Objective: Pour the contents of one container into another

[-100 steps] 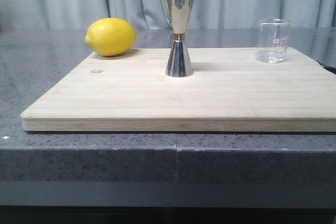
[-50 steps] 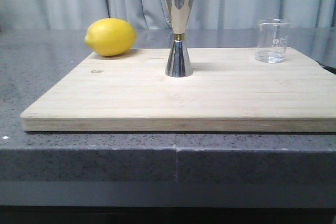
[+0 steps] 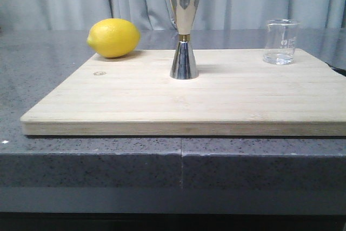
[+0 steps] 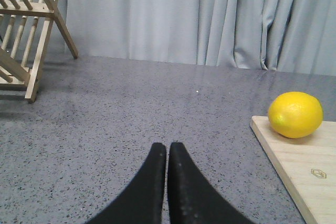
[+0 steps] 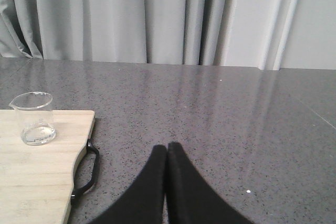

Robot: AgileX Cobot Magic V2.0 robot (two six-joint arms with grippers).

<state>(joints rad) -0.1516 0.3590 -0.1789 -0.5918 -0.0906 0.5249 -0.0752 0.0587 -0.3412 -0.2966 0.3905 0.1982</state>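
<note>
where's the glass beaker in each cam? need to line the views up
Front view: beaker stands upright at the far right corner of the wooden board, right of the jigger.
Left wrist view: not in it; only the lemon and the board's other end show.
Right wrist view: beaker on the board's end, next to the black handle.
Shared landmark: the wooden board, in all three views.

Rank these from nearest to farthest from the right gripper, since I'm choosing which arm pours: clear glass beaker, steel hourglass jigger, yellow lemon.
1. Clear glass beaker: board's right end, beside the right gripper.
2. Steel hourglass jigger: board's middle.
3. Yellow lemon: board's far-left corner.
</note>
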